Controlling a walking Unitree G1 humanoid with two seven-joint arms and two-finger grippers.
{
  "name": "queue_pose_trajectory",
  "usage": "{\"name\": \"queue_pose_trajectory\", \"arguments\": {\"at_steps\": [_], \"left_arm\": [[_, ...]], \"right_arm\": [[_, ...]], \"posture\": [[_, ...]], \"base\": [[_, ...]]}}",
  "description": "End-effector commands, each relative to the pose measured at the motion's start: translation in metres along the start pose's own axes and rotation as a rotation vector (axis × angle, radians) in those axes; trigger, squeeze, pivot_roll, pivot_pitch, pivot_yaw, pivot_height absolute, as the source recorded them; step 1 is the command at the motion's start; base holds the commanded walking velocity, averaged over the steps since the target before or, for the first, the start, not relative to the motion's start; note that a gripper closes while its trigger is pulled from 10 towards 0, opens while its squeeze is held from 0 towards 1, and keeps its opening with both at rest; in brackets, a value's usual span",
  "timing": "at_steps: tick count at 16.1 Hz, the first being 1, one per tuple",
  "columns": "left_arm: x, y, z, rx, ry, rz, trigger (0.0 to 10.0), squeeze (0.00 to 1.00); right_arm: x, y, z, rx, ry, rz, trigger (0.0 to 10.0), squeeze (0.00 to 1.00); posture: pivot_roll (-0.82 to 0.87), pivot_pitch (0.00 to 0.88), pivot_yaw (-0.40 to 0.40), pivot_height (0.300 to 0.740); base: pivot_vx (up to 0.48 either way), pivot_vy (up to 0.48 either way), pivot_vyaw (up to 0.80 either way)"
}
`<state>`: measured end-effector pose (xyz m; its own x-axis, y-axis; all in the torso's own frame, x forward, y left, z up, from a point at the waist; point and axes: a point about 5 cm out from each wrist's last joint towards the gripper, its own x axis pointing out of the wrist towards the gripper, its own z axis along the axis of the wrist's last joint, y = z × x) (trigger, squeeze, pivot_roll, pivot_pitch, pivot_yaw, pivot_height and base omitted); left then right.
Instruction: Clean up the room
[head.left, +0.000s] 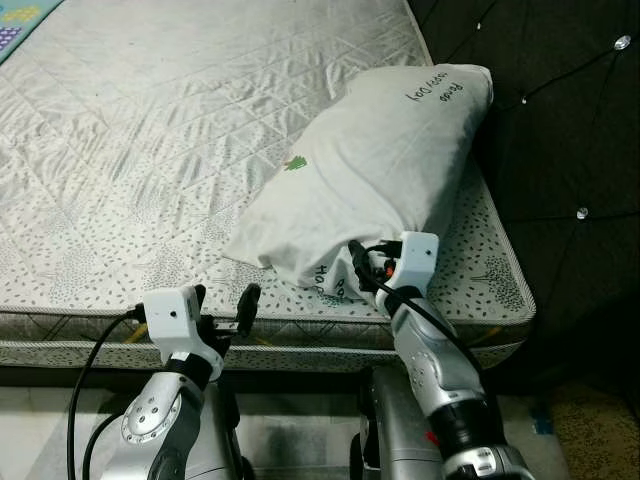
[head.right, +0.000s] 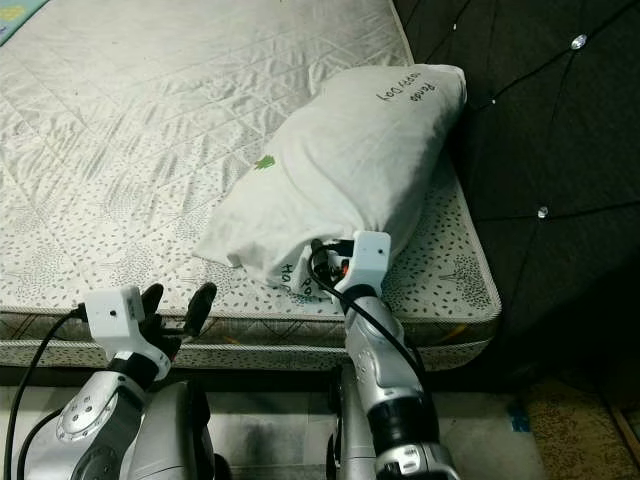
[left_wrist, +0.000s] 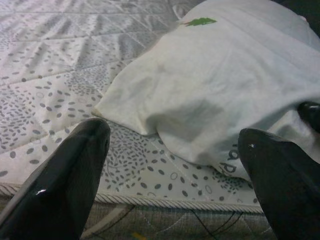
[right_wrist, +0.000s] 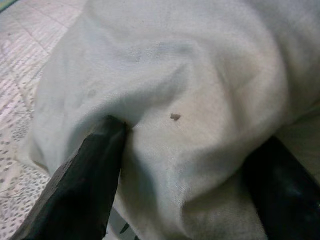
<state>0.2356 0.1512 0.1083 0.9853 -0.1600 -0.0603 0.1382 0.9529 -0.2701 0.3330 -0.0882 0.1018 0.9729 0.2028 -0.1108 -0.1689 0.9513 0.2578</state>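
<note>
A white pillow (head.left: 370, 170) with a small green tree print lies slanted on the grey patterned mattress (head.left: 140, 160), near its right edge. My right gripper (head.left: 362, 262) is at the pillow's near end. In the right wrist view its fingers (right_wrist: 90, 175) stand wide apart with the pillow's cloth (right_wrist: 180, 100) bulging between them, one finger pressing into a fold. My left gripper (head.left: 225, 300) hovers open at the mattress's front edge, left of the pillow and apart from it, with nothing between its fingers (left_wrist: 60, 175).
A dark tufted headboard (head.left: 560, 130) with shiny buttons rises just right of the pillow. A bit of colourful cloth (head.left: 20, 25) lies at the mattress's far left corner. The bed's front edge (head.left: 300, 335) runs right before my arms, with floor (head.left: 590, 430) below at the right.
</note>
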Motion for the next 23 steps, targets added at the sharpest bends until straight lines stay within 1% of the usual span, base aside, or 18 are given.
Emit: {"name": "queue_pose_trajectory", "arguments": {"at_steps": [1, 6, 8, 11, 12, 17, 18, 19, 21, 22, 23], "left_arm": [[-0.002, 0.004, -0.003, 0.006, 0.009, 0.021, 10.0, 0.0], [0.0, 0.002, -0.002, 0.009, 0.001, 0.013, 10.0, 0.0], [0.0, 0.0, -0.002, 0.007, -0.003, -0.005, 10.0, 0.0], [-0.001, -0.004, -0.006, 0.0, 0.029, -0.044, 10.0, 0.0], [-0.002, -0.006, -0.007, 0.008, 0.033, -0.068, 10.0, 0.0], [-0.001, -0.002, -0.007, 0.033, 0.036, -0.073, 10.0, 0.0], [0.0, -0.004, -0.007, 0.034, 0.034, -0.077, 10.0, 0.0], [0.0, -0.004, -0.007, 0.034, 0.033, -0.078, 10.0, 0.0], [0.002, -0.005, -0.007, 0.032, 0.029, -0.081, 10.0, 0.0], [0.003, -0.006, -0.007, 0.032, 0.027, -0.082, 10.0, 0.0], [0.004, -0.006, -0.007, 0.032, 0.026, -0.082, 10.0, 0.0]], "right_arm": [[0.004, 0.01, 0.003, -0.009, -0.016, 0.024, 0.0, 0.0], [0.009, 0.008, 0.001, -0.03, -0.03, 0.003, 0.0, 0.0], [0.01, 0.007, 0.0, -0.036, -0.033, 0.0, 0.0, 0.0], [0.011, 0.005, 0.002, -0.053, -0.051, 0.0, 0.0, 0.0], [0.012, 0.005, 0.003, -0.028, -0.062, -0.004, 0.0, 0.0], [0.017, 0.008, 0.007, -0.034, -0.077, 0.029, 0.0, 0.0], [0.02, 0.009, 0.01, -0.062, -0.081, 0.049, 0.0, 0.0], [0.021, 0.009, 0.01, -0.068, -0.081, 0.052, 0.0, 0.0], [0.026, 0.003, 0.017, -0.131, -0.08, 0.089, 0.0, 0.0], [0.03, -0.008, 0.024, -0.181, -0.073, 0.079, 0.0, 0.0], [0.033, -0.017, 0.03, -0.206, -0.069, 0.063, 0.0, 0.0]], "posture": [[0.06, 0.146, -0.03, 0.56], [0.06, 0.141, -0.031, 0.56], [0.06, 0.137, -0.031, 0.56], [0.06, 0.121, -0.035, 0.56], [0.06, 0.114, -0.037, 0.56], [0.07, 0.077, -0.046, 0.56], [0.07, 0.068, -0.047, 0.56], [0.07, 0.068, -0.047, 0.56], [0.06, 0.059, -0.045, 0.56], [0.06, 0.059, -0.046, 0.56], [0.06, 0.061, -0.046, 0.56]], "base": [[0.0, 0.0, 0.0], [0.0, 0.0, 0.0], [0.0, 0.0, 0.0], [0.0, 0.0, 0.0], [0.0, 0.0, 0.0], [0.0, 0.0, 0.0], [0.0, 0.0, 0.0], [0.0, 0.0, 0.0], [0.0, 0.0, 0.0], [0.0, 0.0, 0.0], [0.0, 0.0, 0.0]]}}
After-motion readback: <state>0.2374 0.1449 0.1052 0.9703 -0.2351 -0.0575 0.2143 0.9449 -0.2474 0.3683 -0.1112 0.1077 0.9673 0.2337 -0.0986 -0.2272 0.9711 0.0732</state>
